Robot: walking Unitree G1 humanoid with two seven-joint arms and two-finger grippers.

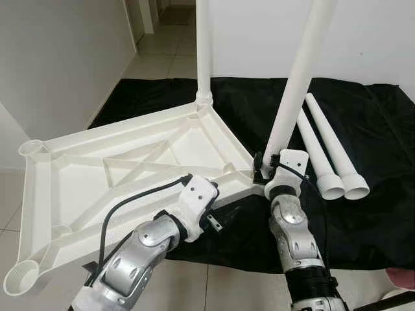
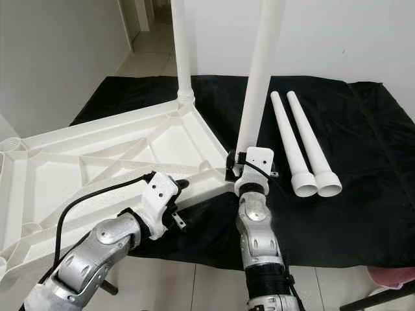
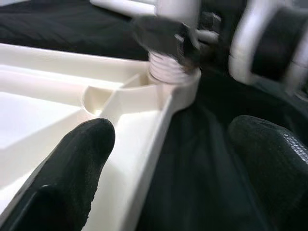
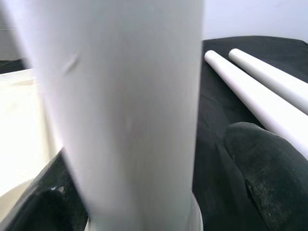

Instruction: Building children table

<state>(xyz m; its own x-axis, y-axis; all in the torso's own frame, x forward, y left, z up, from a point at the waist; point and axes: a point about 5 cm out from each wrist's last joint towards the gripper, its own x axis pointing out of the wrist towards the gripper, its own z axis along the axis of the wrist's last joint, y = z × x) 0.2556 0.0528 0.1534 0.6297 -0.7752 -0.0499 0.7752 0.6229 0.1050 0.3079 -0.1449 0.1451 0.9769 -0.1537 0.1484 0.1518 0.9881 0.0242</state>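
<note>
So here's where I'm at: the white tabletop [image 1: 130, 162] is lying upside down, partly on the black mat [image 1: 363, 214] and partly out over the tiled floor [image 1: 162, 45]. One leg [image 1: 203, 52] stands screwed into the far corner socket. My right gripper [image 1: 264, 170] has the second leg [image 1: 298, 78] at the near right corner socket, low down by the threads, and it's leaning a bit to the right rather than standing straight. In the right wrist view the jaws sit spread on either side of the leg; I can't tell if they're actually pinching it.

My left gripper [image 3: 168, 159] has its jaws spread wide, straddling the tabletop's edge just left of that socket, not clamped on anything.

What worries me: with that lean, the threads could cross and jam, or the leg could pop out and topple onto the two spare legs [image 1: 331, 149] lying on the mat to the right. Also, since my left isn't holding the top down, twisting could just spin or slide the whole tabletop on the mat.

Labels or brand marks: none I can read anywhere, it's all plain white plastic.
</note>
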